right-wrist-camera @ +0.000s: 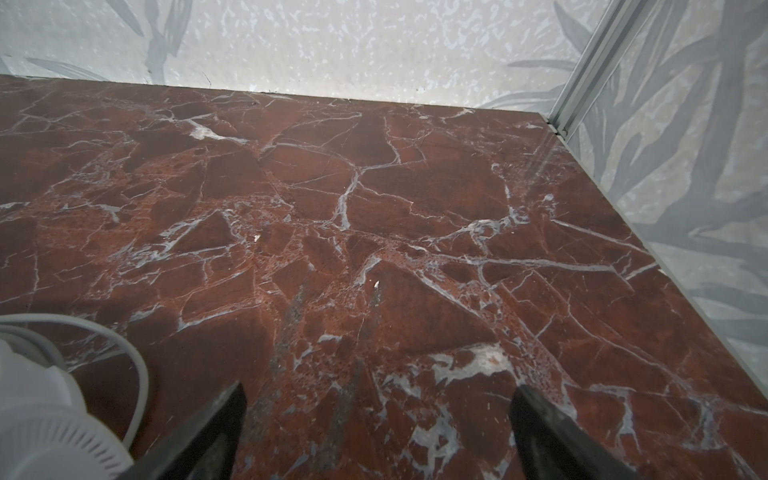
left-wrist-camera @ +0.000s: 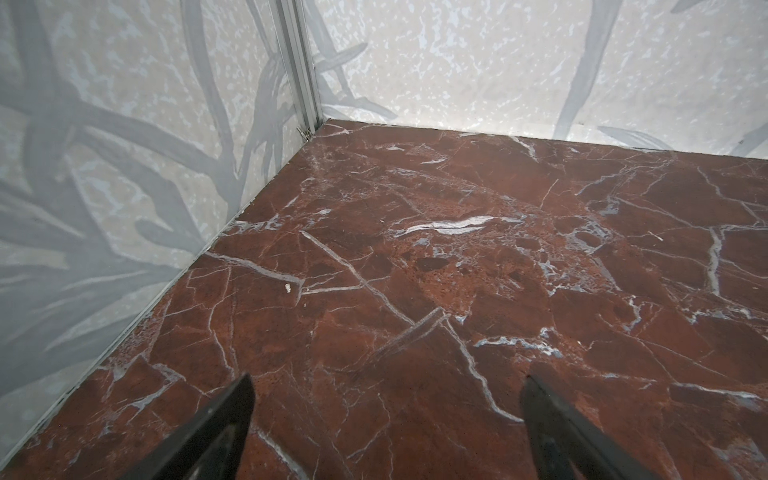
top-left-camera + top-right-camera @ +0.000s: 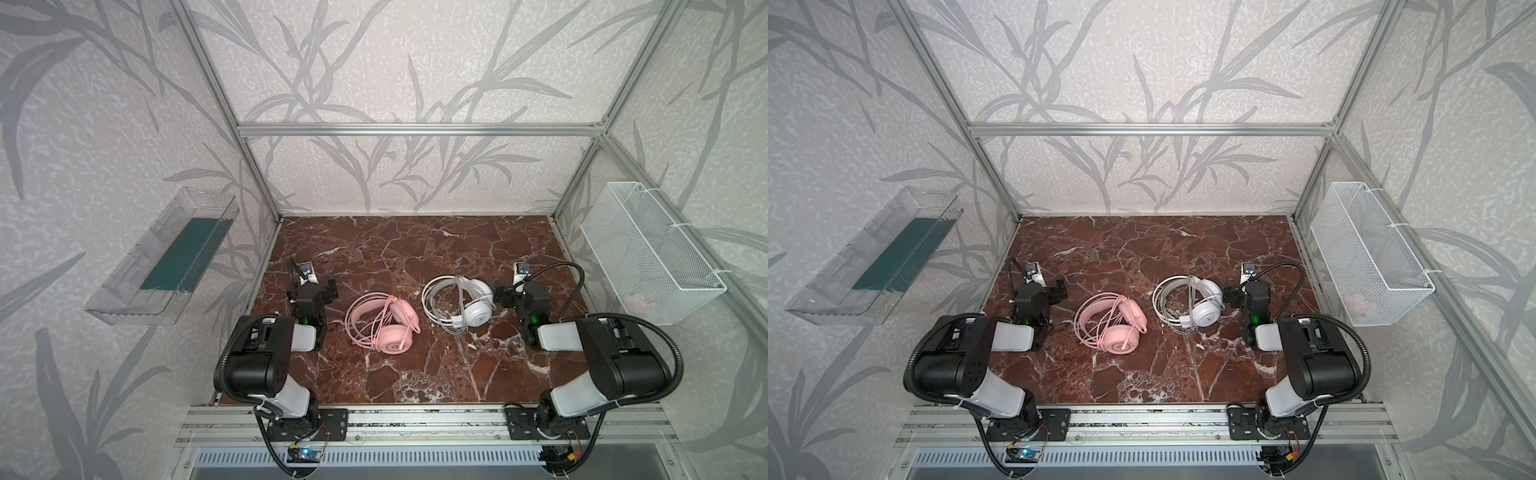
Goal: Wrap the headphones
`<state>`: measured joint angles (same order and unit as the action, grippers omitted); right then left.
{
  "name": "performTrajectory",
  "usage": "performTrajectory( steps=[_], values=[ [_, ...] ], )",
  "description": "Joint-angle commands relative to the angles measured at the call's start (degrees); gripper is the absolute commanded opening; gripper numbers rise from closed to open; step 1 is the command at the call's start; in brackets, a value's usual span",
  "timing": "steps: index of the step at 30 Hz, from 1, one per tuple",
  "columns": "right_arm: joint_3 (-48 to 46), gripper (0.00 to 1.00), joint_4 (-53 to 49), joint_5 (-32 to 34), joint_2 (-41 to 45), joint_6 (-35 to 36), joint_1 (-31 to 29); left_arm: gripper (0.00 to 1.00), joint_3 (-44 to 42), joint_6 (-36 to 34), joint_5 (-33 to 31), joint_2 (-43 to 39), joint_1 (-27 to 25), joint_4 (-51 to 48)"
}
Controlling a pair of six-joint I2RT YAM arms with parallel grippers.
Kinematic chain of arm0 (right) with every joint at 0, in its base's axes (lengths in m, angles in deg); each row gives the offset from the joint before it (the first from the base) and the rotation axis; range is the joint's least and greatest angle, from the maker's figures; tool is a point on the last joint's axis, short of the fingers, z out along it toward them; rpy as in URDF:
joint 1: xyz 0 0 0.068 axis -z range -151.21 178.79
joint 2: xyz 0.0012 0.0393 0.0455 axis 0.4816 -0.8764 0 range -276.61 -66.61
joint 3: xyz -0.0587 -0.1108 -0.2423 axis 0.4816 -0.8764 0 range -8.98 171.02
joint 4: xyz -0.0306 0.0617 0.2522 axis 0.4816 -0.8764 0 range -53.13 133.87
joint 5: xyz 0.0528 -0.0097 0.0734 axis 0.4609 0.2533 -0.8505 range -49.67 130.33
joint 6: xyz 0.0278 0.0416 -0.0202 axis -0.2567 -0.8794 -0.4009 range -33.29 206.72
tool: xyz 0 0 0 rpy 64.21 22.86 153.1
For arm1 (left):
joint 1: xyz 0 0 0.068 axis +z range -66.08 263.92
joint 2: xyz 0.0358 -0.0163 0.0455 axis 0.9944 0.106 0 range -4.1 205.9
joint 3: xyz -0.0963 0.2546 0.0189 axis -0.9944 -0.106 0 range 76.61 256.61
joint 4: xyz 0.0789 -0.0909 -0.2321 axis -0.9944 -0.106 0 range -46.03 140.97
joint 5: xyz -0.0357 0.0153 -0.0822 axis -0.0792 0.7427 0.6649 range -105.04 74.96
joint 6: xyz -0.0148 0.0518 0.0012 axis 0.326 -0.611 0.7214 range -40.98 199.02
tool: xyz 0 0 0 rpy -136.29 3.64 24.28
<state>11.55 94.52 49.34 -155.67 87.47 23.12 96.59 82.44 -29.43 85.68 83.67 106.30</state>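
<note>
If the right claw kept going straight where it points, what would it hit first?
Probably the bare marble tabletop; the open right claw seems tilted down toward it. The white headphones lie off to one side.

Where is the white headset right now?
In both top views the white headset lies on the marble table, right of centre, between the pink headset and the right gripper.

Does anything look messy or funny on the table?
Nothing is broken or spilled. The pink over-ear headset and the white over-ear headset lie on the red marble tabletop with thin cables looped loosely over them, a bit tangled.
</note>
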Motion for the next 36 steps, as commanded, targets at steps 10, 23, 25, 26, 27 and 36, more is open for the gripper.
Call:
performTrajectory(
  steps=[10, 23, 25, 26, 27, 36],
  values=[
    [1.1, 0.99, 0.06, 1.01, 1.0, 0.4, -0.29, 0.18, 0.76, -1.22, 0.76, 0.46, 0.08, 1.27],
    [1.09, 0.99, 0.06, 1.01, 0.99, 0.39, -0.26, 0.99, 0.75, -1.22, 0.67, 0.5, 0.08, 1.26],
    [1.09, 0.99, 0.03, 1.0, 0.99, 0.43, -0.29, 0.99, 0.75, -1.22, 0.65, 0.47, 0.09, 1.25],
    [1.09, 0.99, 0.05, 1.01, 0.99, 0.39, -0.3, 0.99, 0.83, -1.22, 0.68, 0.51, 0.08, 1.23],
    [1.09, 0.99, 0.06, 1.05, 1.04, 0.39, -0.3, 0.99, 0.76, -1.22, 0.68, 0.52, 0.08, 1.25],
    [1.09, 0.99, 0.03, 1.01, 1.02, 0.42, -0.27, 0.99, 0.8, -1.22, 0.64, 0.48, 0.08, 1.25]
  ],
)
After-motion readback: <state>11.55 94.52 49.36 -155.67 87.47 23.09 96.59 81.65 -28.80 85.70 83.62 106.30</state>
